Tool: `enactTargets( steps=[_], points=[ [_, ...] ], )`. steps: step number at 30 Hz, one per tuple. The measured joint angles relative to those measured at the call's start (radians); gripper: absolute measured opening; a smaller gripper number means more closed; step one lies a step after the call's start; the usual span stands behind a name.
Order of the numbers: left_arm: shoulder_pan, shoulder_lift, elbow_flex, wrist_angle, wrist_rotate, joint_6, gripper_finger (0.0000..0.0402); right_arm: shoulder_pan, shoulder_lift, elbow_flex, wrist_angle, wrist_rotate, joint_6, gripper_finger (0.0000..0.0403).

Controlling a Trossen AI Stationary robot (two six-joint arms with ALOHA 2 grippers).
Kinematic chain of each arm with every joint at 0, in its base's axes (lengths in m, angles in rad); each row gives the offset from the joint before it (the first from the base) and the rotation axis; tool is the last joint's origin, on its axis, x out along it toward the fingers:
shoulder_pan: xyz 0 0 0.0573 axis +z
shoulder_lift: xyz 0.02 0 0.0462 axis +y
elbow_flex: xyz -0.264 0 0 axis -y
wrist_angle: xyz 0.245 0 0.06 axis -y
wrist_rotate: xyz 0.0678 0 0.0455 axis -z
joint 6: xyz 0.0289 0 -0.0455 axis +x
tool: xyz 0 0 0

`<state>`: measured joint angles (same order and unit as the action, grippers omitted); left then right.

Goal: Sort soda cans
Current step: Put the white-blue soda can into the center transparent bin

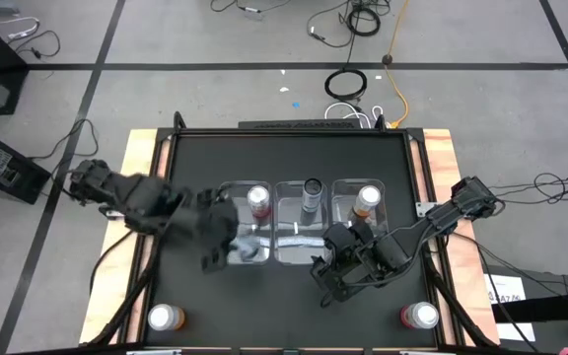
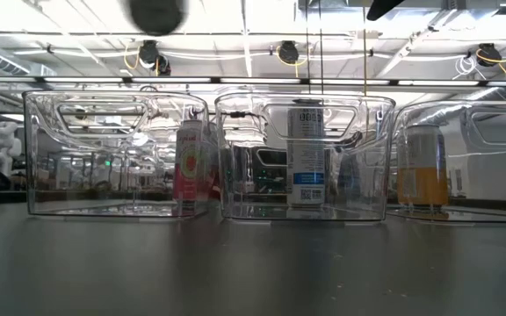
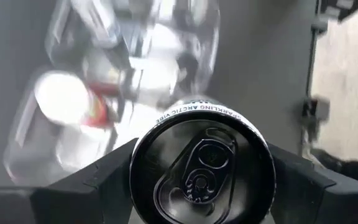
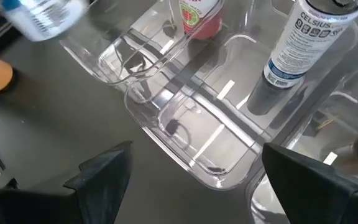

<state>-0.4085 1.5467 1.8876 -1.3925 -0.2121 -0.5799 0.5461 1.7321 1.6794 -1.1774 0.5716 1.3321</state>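
Between left gripper [image 3: 201, 186] jaws sits a black can [image 3: 201, 168].

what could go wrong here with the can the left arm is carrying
1. The left end effector holds a black-topped cylindrical soda can above the left clear rectangular plastic bin, where a pink-bodied can already stands. A low or off-line carry could clip the wall or topple that can.
2. The matching black can stands in the middle clear bin; release here might mis-sort.
3. The open right end effector waits by that middle bin, so the arms could crowd.
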Motion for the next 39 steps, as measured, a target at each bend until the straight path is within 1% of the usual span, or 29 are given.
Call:
enactTargets(
  steps=[3, 7, 10, 15, 23, 31, 35, 39],
  points=[
    [0.099, 0.0, 0.011, 0.077, 0.052, 0.128, 0.0288, 0.0, 0.0, 0.0, 0.0, 0.004, 0.038, 0.0348],
    [0.213, 0.018, 0.012, 0.152, 0.126, 0.245, 0.0288, 0.0, 0.0, 0.0, 0.0, 0.005, 0.072, 0.0348],
    [0.283, 0.052, 0.012, 0.171, 0.174, 0.318, 0.0288, 0.0, 0.0, 0.0, 0.0, 0.005, 0.093, 0.0348],
    [0.363, 0.134, 0.012, 0.229, 0.234, 0.403, 0.0288, 0.0, 0.0, 0.0, 0.016, 0.008, 0.097, 0.0348],
    [0.439, 0.262, 0.012, 0.213, 0.24, 0.451, 0.0288, 0.005, 0.0, 0.0, 0.028, 0.008, 0.103, 0.0348],
    [0.498, 0.374, 0.012, 0.265, 0.238, 0.488, 0.0288, 0.019, 0.0, 0.0, 0.03, 0.006, 0.123, 0.0348],
    [0.522, 0.418, 0.011, 0.265, 0.203, 0.492, 0.0288, 0.023, 0.0, 0.0, 0.03, 0.006, 0.127, 0.0348],
    [0.544, 0.462, 0.011, 0.282, 0.201, 0.492, 0.0288, 0.028, 0.0, 0.0, 0.03, 0.006, 0.137, 0.0348]
  ],
)
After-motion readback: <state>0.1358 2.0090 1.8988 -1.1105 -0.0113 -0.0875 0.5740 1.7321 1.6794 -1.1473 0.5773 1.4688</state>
